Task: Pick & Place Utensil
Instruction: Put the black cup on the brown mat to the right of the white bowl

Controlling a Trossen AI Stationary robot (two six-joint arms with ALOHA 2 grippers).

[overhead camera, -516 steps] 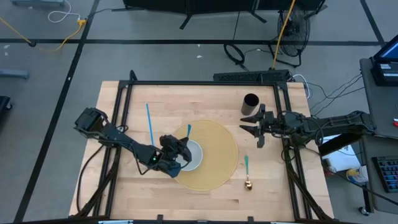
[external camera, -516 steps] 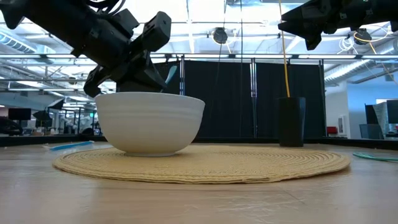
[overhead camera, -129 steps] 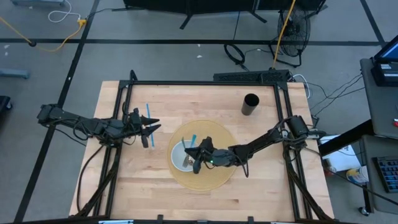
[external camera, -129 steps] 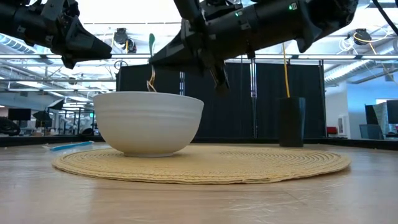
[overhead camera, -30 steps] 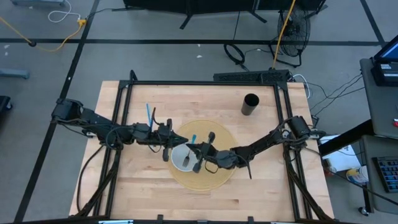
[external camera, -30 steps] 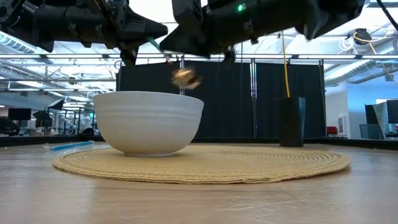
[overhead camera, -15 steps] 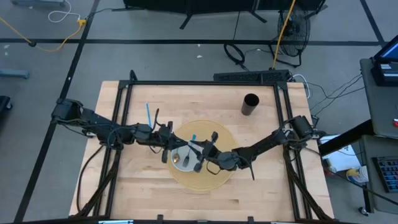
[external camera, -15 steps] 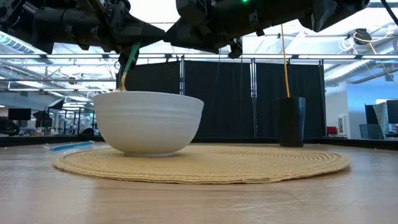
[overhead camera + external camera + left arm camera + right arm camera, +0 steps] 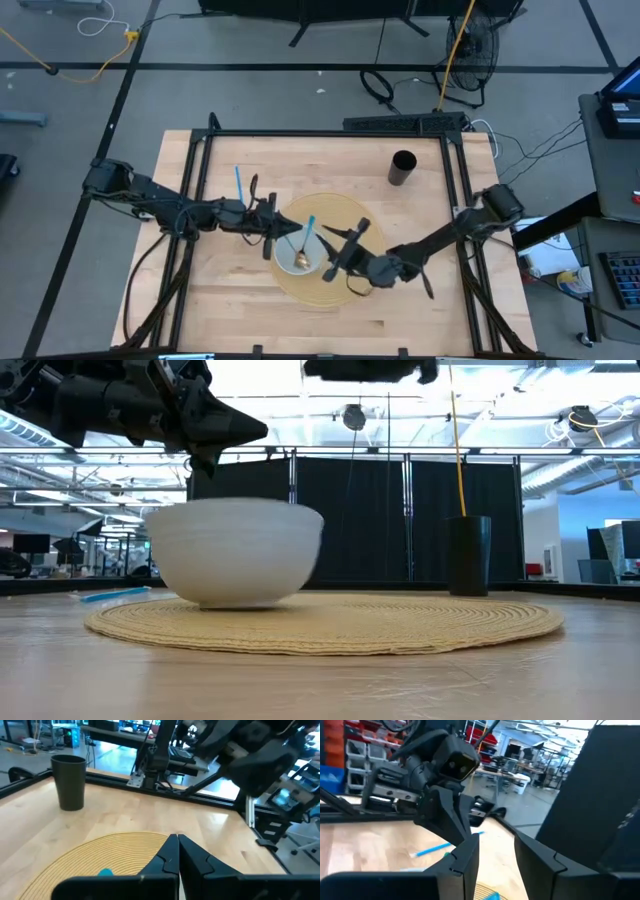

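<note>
Bowl (image 9: pixel 296 257) sits on the round woven mat (image 9: pixel 362 225) near the middle of the table (image 9: pixel 420 210), and we see two utensils in it: a gold-headed spoon (image 9: pixel 301 258) resting in the bowl, and a blue-handled utensil (image 9: pixel 309 228) leaning out over the far rim. Our left gripper (image 9: pixel 281 231) hangs just over the bowl's left rim; in its wrist view the fingers (image 9: pixel 167 856) are pressed together at the tips, and we cannot see anything between them. Our right gripper (image 9: pixel 336 247) is just beside the bowl on its right, over the mat, its fingers (image 9: pixel 465 857) spread apart with nothing held. A second blue utensil (image 9: pixel 240 184) lies flat on the wood left of the mat, well apart from the bowl. The dark cup (image 9: pixel 403 167) stands upright near the table's far right corner. In the low view the bowl is blurred.
</note>
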